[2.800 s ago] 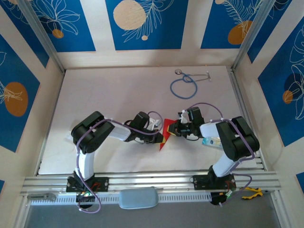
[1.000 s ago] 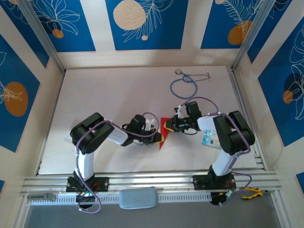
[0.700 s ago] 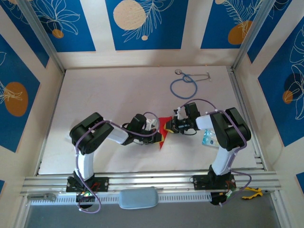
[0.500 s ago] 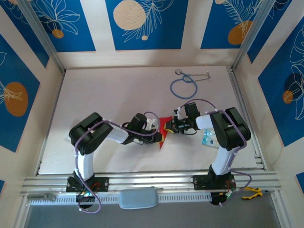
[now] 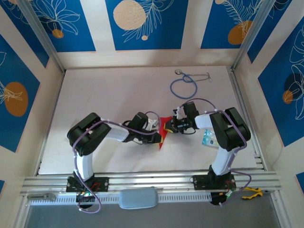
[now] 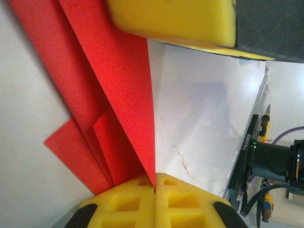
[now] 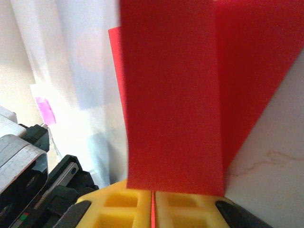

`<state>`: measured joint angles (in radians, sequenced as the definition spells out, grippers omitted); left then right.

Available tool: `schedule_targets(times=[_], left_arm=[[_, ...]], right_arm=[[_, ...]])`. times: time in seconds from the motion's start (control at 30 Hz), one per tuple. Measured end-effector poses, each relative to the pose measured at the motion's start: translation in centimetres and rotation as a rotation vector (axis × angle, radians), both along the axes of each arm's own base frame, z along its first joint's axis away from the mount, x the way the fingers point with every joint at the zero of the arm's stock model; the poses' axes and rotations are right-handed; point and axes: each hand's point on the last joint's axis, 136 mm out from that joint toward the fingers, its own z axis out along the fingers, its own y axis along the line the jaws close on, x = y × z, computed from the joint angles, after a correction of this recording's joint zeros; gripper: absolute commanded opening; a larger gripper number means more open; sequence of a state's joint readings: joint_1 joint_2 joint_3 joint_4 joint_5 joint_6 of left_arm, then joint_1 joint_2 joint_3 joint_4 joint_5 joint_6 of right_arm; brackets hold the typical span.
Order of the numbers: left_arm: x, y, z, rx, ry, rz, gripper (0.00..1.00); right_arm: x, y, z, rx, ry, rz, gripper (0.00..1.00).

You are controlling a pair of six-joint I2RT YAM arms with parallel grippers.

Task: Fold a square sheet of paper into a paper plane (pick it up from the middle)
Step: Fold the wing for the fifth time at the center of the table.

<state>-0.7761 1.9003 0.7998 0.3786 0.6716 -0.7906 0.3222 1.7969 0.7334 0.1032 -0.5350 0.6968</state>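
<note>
The red paper sits near the middle of the white tabletop, a bit toward the front. It is between the two arms. It is folded, with a pointy end that aims at the front edge.

The left claw reaches in from the left and meets the paper's left side. The right claw reaches in from the right and meets the paper's top right part. The two claws are very close to each other, with the paper between them.

In the left wrist view, the left claw has its two yellow fingers pressed together. A thin edge of the red paper is pinched in the crack between them. The paper shows a few flaps lying on top of each other, and part of it lifts up off the tabletop. Another yellow pad is at the top of this view, over the paper.

In the right wrist view, the right claw is also squeezed tight. A thin red line of paper runs between its yellow fingers. A wide red flap stands up in front of the camera.

A blue stethoscope lies far back on the tabletop, well apart from the paper.
</note>
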Motion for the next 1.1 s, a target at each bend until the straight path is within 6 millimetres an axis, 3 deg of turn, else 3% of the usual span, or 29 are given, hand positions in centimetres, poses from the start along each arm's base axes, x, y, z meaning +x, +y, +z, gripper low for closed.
schedule_targets(times=[0.2,0.3,0.4,0.5,0.6,0.73,0.87,1.03,1.1], left_arm=[[-0.3,0.2,0.1,0.013,-0.01,-0.024,0.1],[-0.6,0.4,0.0,0.026,-0.008,-0.035,0.08],[-0.8,0.6,-0.1,0.03,-0.007,-0.041,0.0],[-0.9,0.6,0.0,0.028,-0.004,-0.049,0.0],[-1.1,0.6,-0.1,0.027,0.0,-0.054,0.09],[-1.4,0.7,0.1,0.019,0.0,-0.073,0.12],[-2.0,1.0,0.0,0.02,0.012,-0.09,0.01],[-2.2,1.1,-0.1,0.019,0.012,-0.1,0.0],[-2.3,1.1,-0.1,0.019,0.009,-0.103,0.08]], right_arm=[[0.0,0.0,-0.1,-0.026,0.0,-0.011,0.09],[0.0,0.1,-0.2,-0.053,-0.004,-0.018,0.09],[0.0,0.1,-0.2,-0.082,-0.007,-0.028,0.09],[0.1,0.1,-0.3,-0.108,-0.008,-0.037,0.09],[0.0,0.3,-0.4,-0.122,-0.003,-0.04,0.08],[-0.1,0.6,-0.4,-0.131,-0.002,-0.043,0.08],[-0.2,0.6,-0.4,-0.133,0.004,-0.046,0.08],[-0.3,0.8,-0.4,-0.142,0.004,-0.045,0.07],[-0.3,0.8,-0.4,-0.148,0.006,-0.046,0.07]])
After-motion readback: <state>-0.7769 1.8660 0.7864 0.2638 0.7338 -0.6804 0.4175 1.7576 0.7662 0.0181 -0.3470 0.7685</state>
